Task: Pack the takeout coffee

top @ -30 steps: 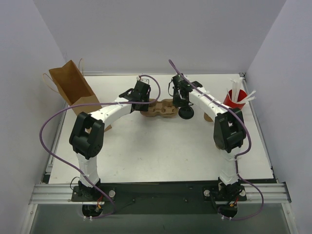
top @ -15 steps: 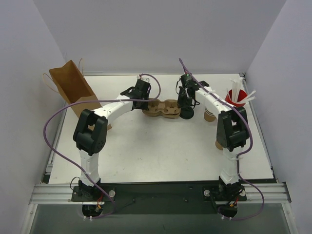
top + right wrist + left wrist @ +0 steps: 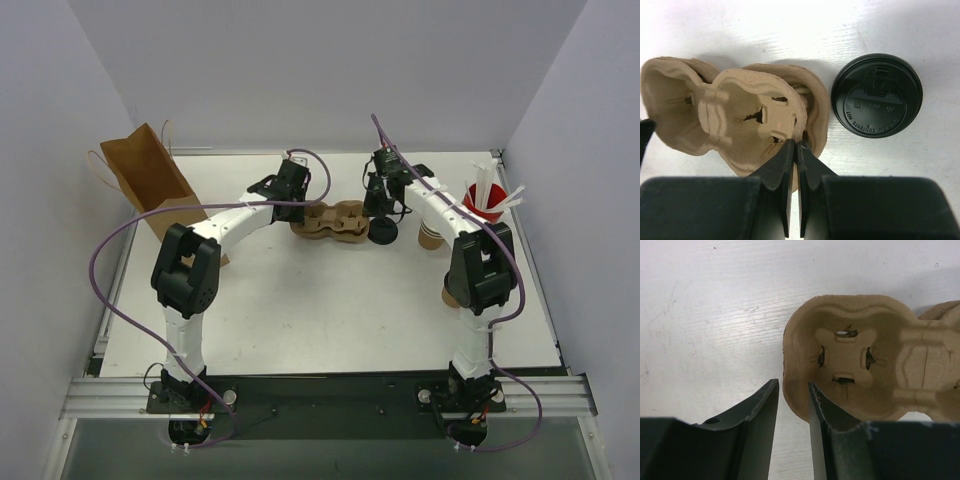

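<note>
A round black lid point(image 3: 383, 233) point(image 3: 877, 95) lies flat on the table; there is no cup under it. Two nested tan pulp cup carriers point(image 3: 330, 222) lie just left of it. My right gripper point(image 3: 385, 200) point(image 3: 795, 146) is shut on the rim of the upper carrier point(image 3: 745, 115), which sits tilted over the lower one point(image 3: 817, 100). My left gripper point(image 3: 290, 192) point(image 3: 792, 387) has narrow jaws straddling the left rim of a carrier point(image 3: 850, 355), one finger outside and one inside the well.
A brown paper bag point(image 3: 150, 180) stands open at the back left. A stack of plain tan cups point(image 3: 432, 236) and a red cup with white sticks point(image 3: 482, 203) stand at the right. White walls enclose the table.
My right gripper has moved a little to the right and back with the carrier rim in it. The left gripper has edged slightly back. The lid has stayed in place.
</note>
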